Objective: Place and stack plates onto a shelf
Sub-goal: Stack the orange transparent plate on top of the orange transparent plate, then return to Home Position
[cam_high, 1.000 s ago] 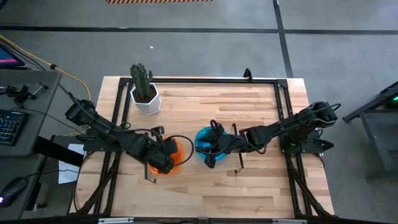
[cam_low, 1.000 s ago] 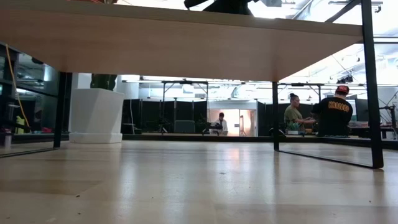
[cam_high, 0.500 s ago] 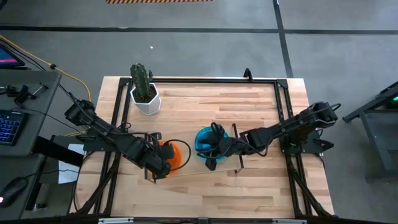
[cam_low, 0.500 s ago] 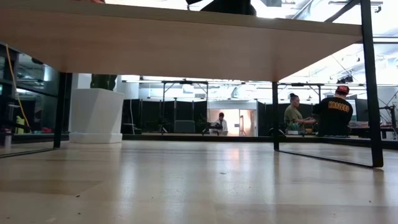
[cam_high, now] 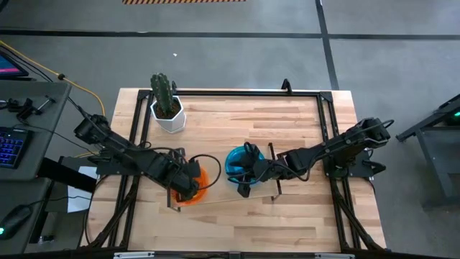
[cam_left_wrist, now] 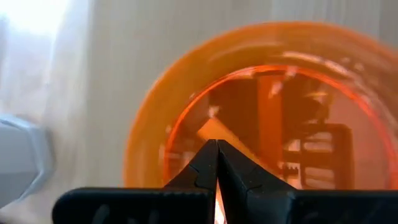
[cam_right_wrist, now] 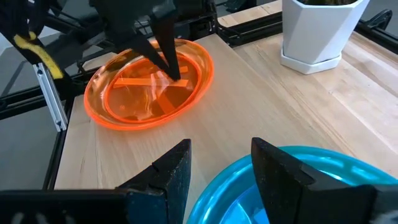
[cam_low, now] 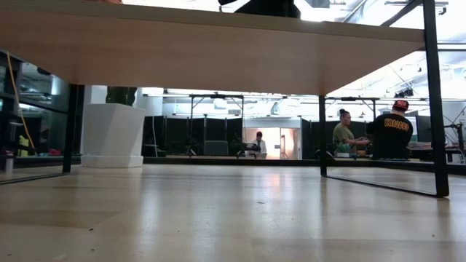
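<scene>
An orange plate (cam_high: 207, 176) and a teal-blue plate (cam_high: 233, 160) lie side by side on the low light-wood shelf (cam_high: 221, 193), whose underside fills the top of the low view (cam_low: 218, 58). My left gripper (cam_high: 190, 181) is shut, its fingers pointing down into the orange plate (cam_right_wrist: 124, 106). My right gripper (cam_high: 246, 176) is open, with its fingers over the teal-blue plate's (cam_right_wrist: 311, 180) rim. I cannot tell whether they touch it. My left gripper's shut fingertips (cam_right_wrist: 175, 73) stand on the orange plate's inner floor (cam_left_wrist: 205, 134), coming from above and pointing down. The plate lies flat on the shelf. My right gripper: I cannot tell whether it touches the teal-blue plate.
A white pot with a cactus (cam_high: 168, 114) stands on the table at the far left, behind the shelf. The shelf's black rails (cam_high: 274, 173) stand at its short ends. The table's black frame (cam_high: 237, 93) runs along its edges. People show in the room beyond the table (cam_low: 389, 131).
My left gripper has drawn back a little toward the table's left and near edges, then come back over the orange plate. My right arm has kept still.
</scene>
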You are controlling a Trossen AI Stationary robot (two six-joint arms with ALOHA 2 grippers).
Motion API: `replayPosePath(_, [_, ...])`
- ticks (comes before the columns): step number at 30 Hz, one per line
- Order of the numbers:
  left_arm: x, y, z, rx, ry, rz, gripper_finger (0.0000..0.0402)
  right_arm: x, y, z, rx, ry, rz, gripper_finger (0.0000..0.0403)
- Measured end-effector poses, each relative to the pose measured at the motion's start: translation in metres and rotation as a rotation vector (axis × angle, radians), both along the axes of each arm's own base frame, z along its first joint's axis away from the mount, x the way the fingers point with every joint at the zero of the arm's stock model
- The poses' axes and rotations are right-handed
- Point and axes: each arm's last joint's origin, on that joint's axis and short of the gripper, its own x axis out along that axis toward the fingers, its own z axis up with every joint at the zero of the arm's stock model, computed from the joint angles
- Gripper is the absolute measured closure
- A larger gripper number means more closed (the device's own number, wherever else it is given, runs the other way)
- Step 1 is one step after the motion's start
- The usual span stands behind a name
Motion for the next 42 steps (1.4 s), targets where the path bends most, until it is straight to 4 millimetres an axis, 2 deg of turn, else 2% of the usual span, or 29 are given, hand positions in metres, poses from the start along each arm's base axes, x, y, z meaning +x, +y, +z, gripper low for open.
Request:
replayPosePath(5, [0.014, 0.003, -0.006, -0.041, 0.001, -0.036, 0.0401, 0.000, 0.000, 0.000, -0.001, 0.004, 0.000, 0.0252])
replayPosePath(14, [0.036, 0.016, -0.008, -0.017, -0.087, -0.093, 0.0401, -0.001, 0.000, -0.001, -0.005, 0.015, 0.001, 0.0252])
replayPosePath(22, [0.042, 0.031, -0.008, 0.022, -0.089, -0.093, 0.0401, -0.003, -0.001, -0.006, -0.024, 0.071, 0.001, 0.0252])
replayPosePath(26, [0.042, 0.034, -0.007, 0.116, -0.100, -0.103, 0.0401, -0.004, -0.002, -0.008, -0.032, 0.088, -0.001, 0.0252])
replayPosePath(32, [0.046, 0.034, 0.011, 0.167, -0.150, -0.136, 0.0401, -0.005, -0.004, -0.004, -0.075, 0.068, -0.049, 0.0252])
replayPosePath(37, [0.031, 0.032, 0.037, 0.188, -0.259, -0.164, 0.0401, -0.015, -0.009, 0.009, -0.087, 0.055, -0.063, 0.0252])
replayPosePath(42, [-0.004, 0.028, 0.066, 0.188, -0.523, -0.173, 0.0401, -0.026, -0.010, 0.015, -0.102, 0.081, -0.102, 0.0252])
